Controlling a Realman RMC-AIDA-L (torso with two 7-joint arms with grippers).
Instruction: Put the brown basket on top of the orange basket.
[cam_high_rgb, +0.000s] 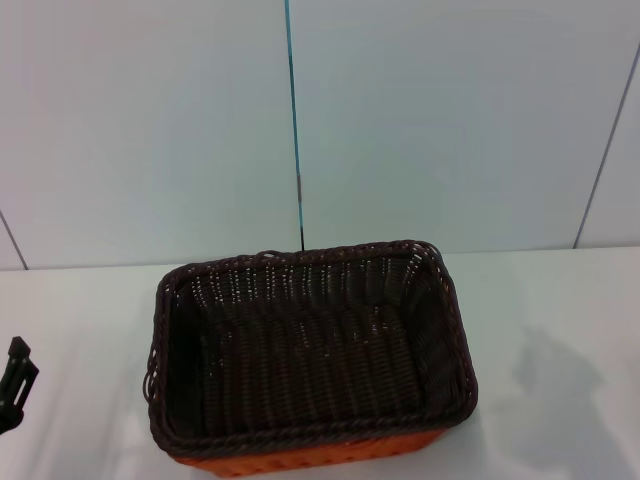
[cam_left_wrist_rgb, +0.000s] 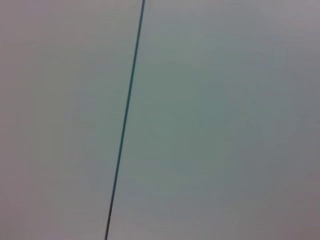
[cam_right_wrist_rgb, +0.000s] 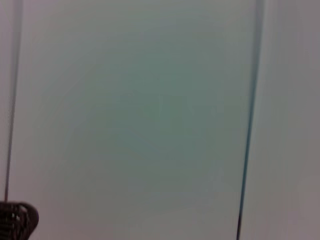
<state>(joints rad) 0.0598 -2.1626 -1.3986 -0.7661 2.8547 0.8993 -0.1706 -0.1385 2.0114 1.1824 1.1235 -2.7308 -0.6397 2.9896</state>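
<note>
The brown basket (cam_high_rgb: 310, 345) sits inside the top of the orange basket (cam_high_rgb: 310, 462), in the middle of the white table in the head view. Only a strip of the orange basket shows under the brown one's front edge. A corner of the brown basket's braided rim (cam_right_wrist_rgb: 17, 220) also shows in the right wrist view. A dark part of my left gripper (cam_high_rgb: 15, 385) shows at the far left edge, well apart from the baskets and touching nothing. My right gripper is out of view. The left wrist view holds only the wall.
The white table (cam_high_rgb: 550, 330) stretches to both sides of the baskets. A pale panelled wall (cam_high_rgb: 400, 120) with a thin teal seam (cam_high_rgb: 293, 120) stands right behind them. A shadow lies on the table at the right.
</note>
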